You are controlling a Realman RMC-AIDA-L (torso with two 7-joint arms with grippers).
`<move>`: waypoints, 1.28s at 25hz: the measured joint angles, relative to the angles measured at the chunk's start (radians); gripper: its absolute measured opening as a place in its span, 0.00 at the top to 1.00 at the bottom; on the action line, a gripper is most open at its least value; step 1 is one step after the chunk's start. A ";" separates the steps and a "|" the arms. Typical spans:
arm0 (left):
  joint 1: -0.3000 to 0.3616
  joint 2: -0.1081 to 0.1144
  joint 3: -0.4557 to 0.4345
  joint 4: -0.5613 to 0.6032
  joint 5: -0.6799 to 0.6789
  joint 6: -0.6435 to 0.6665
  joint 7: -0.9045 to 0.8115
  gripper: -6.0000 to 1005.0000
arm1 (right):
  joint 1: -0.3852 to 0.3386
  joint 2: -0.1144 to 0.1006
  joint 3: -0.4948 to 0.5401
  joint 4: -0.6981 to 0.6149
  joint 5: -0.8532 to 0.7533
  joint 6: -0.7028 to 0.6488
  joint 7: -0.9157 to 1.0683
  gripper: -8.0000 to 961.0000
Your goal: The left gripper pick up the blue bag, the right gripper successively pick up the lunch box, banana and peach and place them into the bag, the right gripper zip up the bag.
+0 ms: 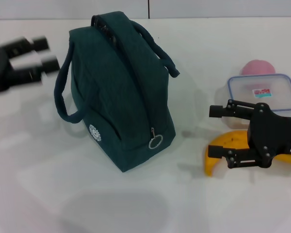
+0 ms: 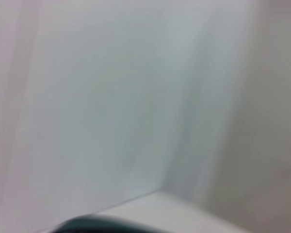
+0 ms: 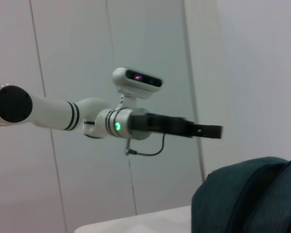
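Note:
The blue bag [image 1: 121, 97] stands upright mid-table, dark teal, with its handles drooping at its sides and a ring zipper pull [image 1: 155, 141] on its near end. My left gripper [image 1: 47, 53] hovers open at the far left, just left of the bag's handle, motion-blurred. At the right, my right gripper [image 1: 214, 131] is open, its fingers pointing toward the bag, over the yellow banana [image 1: 228, 145]. Behind it lies the clear lunch box [image 1: 264, 92] with a blue rim, and the pink peach [image 1: 257, 67] beyond that. The right wrist view shows the bag's top [image 3: 252, 199] and the left arm [image 3: 136, 124].
The white table [image 1: 111, 204] runs to a pale wall at the back. A dark edge of the bag [image 2: 87, 224] shows in the left wrist view, below the wall.

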 joint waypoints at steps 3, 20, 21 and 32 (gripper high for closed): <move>-0.030 0.009 0.003 0.098 0.100 -0.104 -0.131 0.18 | -0.003 -0.001 0.001 0.004 0.010 0.012 -0.003 0.12; -0.103 -0.102 0.155 0.652 0.406 -0.135 -0.878 0.21 | -0.019 -0.004 0.017 0.070 0.055 0.080 -0.076 0.12; -0.103 -0.103 0.158 0.651 0.408 -0.135 -0.912 0.21 | -0.019 -0.004 0.017 0.070 0.055 0.083 -0.079 0.12; -0.121 -0.114 0.204 0.522 0.469 -0.142 -1.004 0.23 | -0.022 -0.006 0.018 0.070 0.055 0.097 -0.115 0.12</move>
